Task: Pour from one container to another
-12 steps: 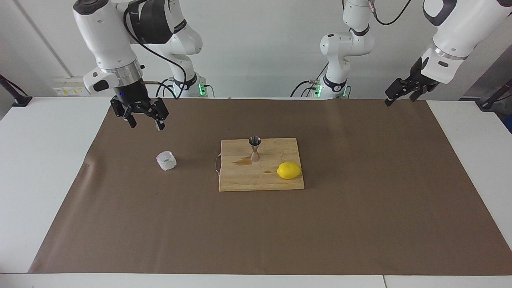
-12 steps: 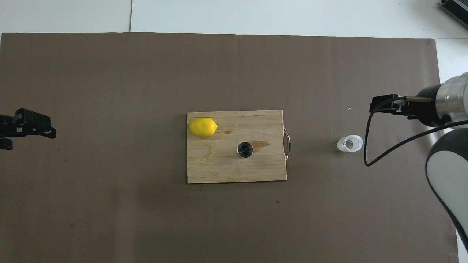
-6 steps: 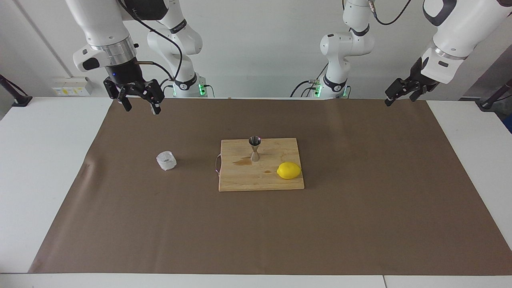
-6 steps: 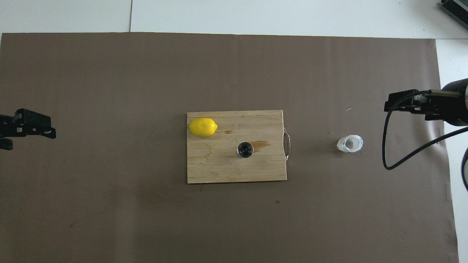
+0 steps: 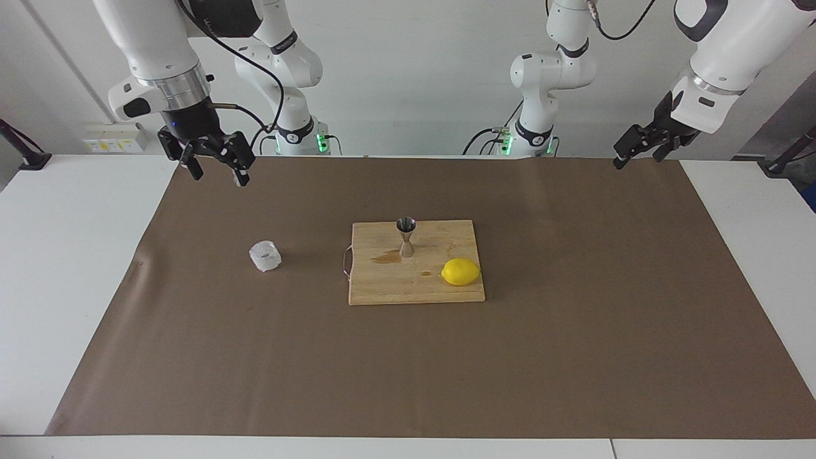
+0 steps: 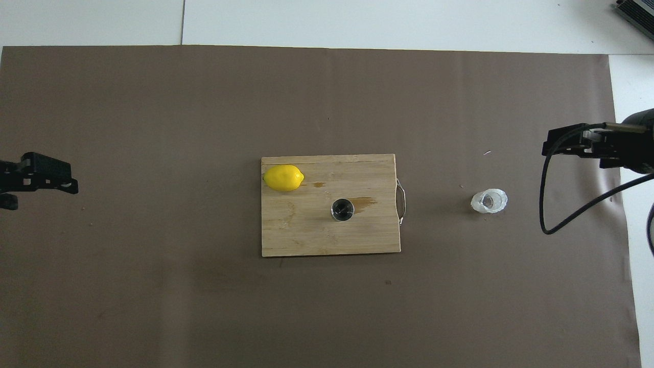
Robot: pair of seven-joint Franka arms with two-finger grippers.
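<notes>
The translucent ribbed cup (image 5: 264,256) (image 6: 489,201) stands upright on the brown paper, toward the right arm's end of the table. The silvery hourglass jigger (image 5: 405,236) (image 6: 342,209) stands upright on the wooden cutting board (image 5: 414,290) (image 6: 301,235) in the middle. My right gripper (image 5: 218,175) (image 6: 564,143) hangs open and empty, high over the paper's edge, well apart from the cup. At the other end of the table my left gripper (image 5: 628,158) (image 6: 46,179) waits, raised, open and empty.
A yellow lemon (image 5: 460,271) (image 6: 283,178) lies on the board's corner farther from the robots. A wet brown stain (image 5: 386,257) (image 6: 364,203) marks the board beside the jigger. The board's wire handle (image 5: 346,261) faces the cup. Brown paper (image 5: 574,357) covers the table.
My right gripper has risen and drawn back from above the cup toward its own end and the robots' side, still open. Cup, jigger and left arm have not moved.
</notes>
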